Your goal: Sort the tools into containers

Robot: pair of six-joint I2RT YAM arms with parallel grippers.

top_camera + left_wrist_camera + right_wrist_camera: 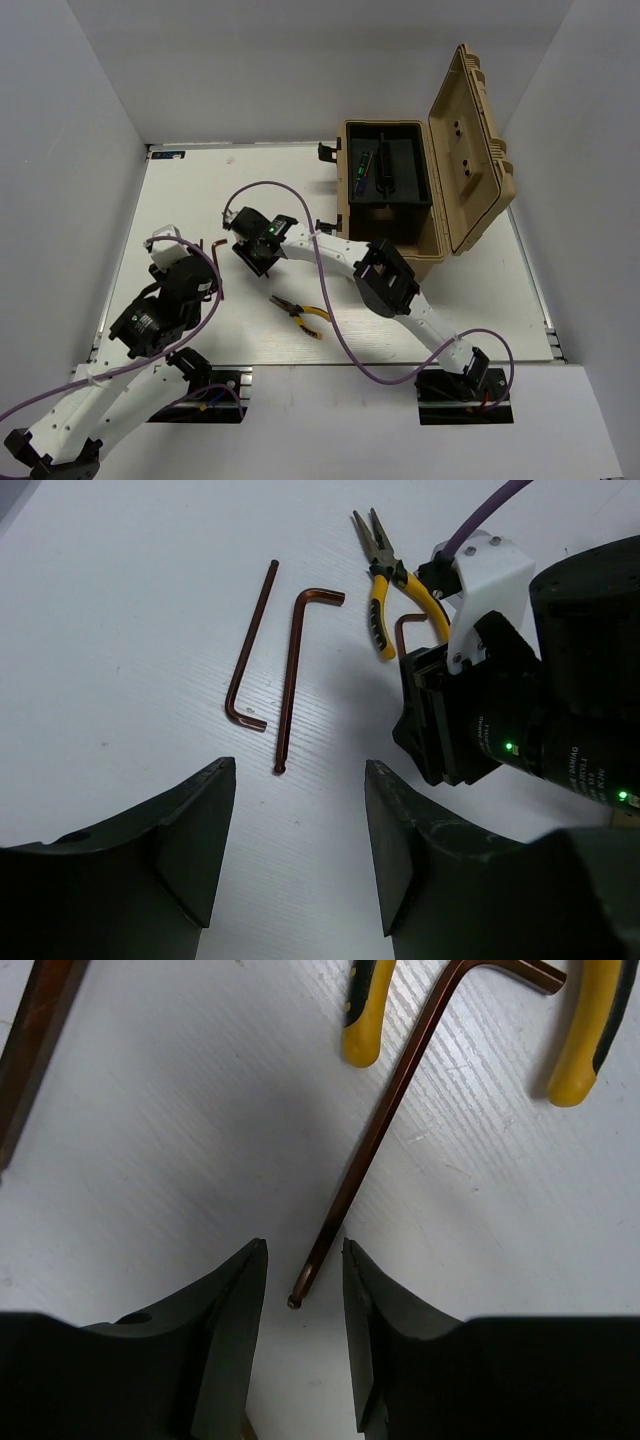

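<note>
On the table, left of centre, the hex key (380, 1130) lies flat with its tip between the narrowly parted fingers of the right gripper (300, 1260), not pinched yet. Step looks like pick-up: next lower, close, carry to the toolbox (428, 258) at far right. Left gripper (298, 770) is spread and empty. Counts: three hex keys on the table, one pliers (385, 595), and one green screwdriver (365, 172) in the toolbox.

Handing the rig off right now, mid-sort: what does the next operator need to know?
Left end effector: open, empty, facing two hex keys.
Right end effector: open, jaws either side of the tip of a third hex key, not closed on it.
Yellow-handled pliers lie by that key's bend.
Done: green/black screwdriver sits in the toolbox tray.
Left: three hex keys and the pliers.
</note>
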